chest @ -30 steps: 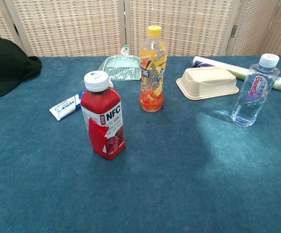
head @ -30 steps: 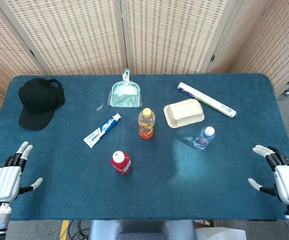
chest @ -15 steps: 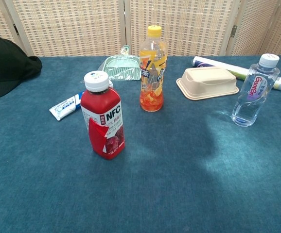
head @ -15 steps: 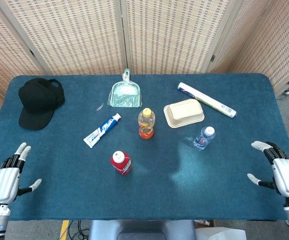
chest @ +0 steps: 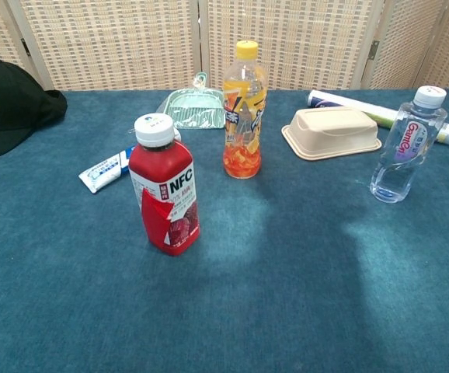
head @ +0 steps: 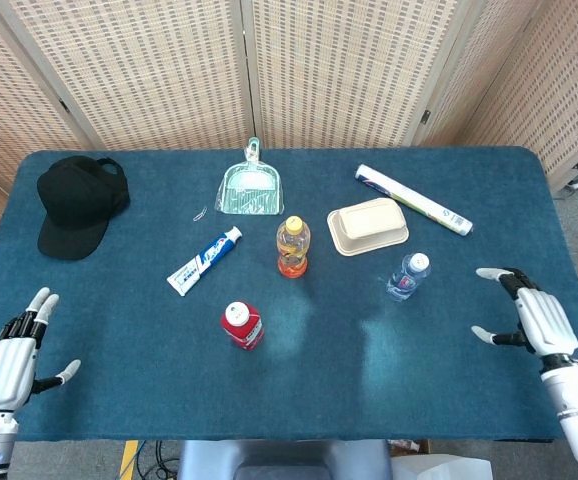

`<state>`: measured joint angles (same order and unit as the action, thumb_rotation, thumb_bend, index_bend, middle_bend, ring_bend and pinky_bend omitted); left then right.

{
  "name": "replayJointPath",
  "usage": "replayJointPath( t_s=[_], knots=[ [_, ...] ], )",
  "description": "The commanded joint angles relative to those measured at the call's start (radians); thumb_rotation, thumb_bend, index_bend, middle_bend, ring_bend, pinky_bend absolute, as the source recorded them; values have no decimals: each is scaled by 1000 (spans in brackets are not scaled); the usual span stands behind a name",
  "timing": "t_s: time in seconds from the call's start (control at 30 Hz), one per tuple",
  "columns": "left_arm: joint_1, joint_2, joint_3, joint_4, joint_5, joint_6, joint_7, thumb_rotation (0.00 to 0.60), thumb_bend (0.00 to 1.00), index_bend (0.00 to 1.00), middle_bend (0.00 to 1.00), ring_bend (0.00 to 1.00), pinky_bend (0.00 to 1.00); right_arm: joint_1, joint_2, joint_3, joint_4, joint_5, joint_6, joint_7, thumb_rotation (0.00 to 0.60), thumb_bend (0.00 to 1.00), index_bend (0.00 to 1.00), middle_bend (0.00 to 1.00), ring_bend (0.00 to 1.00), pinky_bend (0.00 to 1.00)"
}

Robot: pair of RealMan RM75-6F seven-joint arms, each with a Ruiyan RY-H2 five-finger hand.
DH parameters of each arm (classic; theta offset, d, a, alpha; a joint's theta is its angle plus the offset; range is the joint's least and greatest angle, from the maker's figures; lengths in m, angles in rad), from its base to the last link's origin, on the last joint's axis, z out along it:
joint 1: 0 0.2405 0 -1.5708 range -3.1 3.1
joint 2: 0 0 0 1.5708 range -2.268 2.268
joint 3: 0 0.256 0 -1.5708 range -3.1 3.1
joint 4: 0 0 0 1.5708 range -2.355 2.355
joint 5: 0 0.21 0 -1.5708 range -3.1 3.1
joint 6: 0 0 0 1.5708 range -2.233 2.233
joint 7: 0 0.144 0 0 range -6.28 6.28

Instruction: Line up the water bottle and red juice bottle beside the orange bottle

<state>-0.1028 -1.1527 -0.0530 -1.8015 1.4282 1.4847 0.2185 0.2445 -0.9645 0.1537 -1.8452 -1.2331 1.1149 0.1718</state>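
Near the middle of the blue desk (head: 119,300) the orange bottle (head: 292,246) stands upright, with the red juice bottle (head: 240,325) upright in front of it and a little to the left. Off to the right, the water bottle (head: 407,276) stands well apart from both, near a beige tray (head: 367,226). At the desk's right edge the right hand (head: 534,322) hangs with fingers spread, holding nothing; the left hand (head: 7,358) does likewise at the left corner
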Motion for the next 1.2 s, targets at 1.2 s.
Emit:
replayJointPath(
  t_s=[1.2],
  knots=[
    [3, 17, 1, 1, -12, -17, -18, 600, 149, 96, 40, 153, 167, 265, -431, 75, 465, 58, -270, 182, 600, 299, 356, 293, 97, 207]
  ],
)
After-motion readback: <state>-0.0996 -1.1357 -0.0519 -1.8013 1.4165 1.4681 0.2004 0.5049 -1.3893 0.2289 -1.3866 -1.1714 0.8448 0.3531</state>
